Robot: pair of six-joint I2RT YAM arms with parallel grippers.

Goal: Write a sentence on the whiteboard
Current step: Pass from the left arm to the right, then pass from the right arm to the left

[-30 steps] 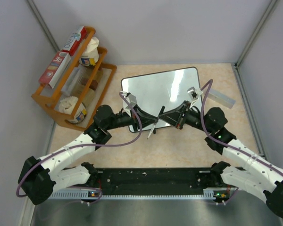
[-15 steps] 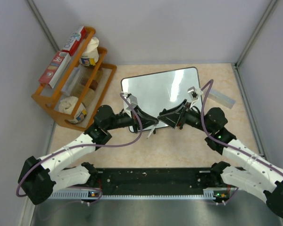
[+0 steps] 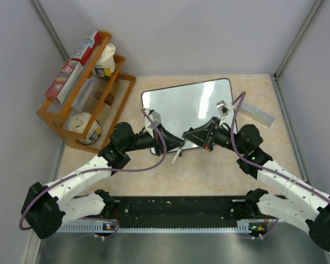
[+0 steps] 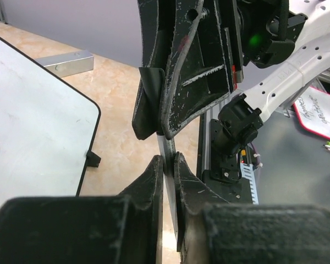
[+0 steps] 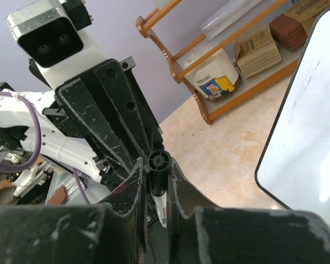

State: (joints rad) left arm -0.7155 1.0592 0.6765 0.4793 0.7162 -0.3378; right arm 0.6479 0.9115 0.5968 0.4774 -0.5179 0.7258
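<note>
Whiteboard [image 3: 176,102] lengthwise left–right, marker [image 3: 175,155] slanting near-left — left gripper [image 3: 179,144] and right gripper [image 3: 187,136] clamped on it

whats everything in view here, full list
whiteboard: one, white with a black rim, middle of the table, no writing visible
marker: one, pale with a black end, off the table at the whiteboard's near edge
rack: one, orange-brown wood, far left of the table
boxes: two, red and white, on top of the rack
cups: two, white with labels, in the rack
bar: one, grey metal, right of the whiteboard
table: one, beige stone pattern
left gripper: one, black, shut on the marker
right gripper: one, black, shut on the marker's black end
</note>
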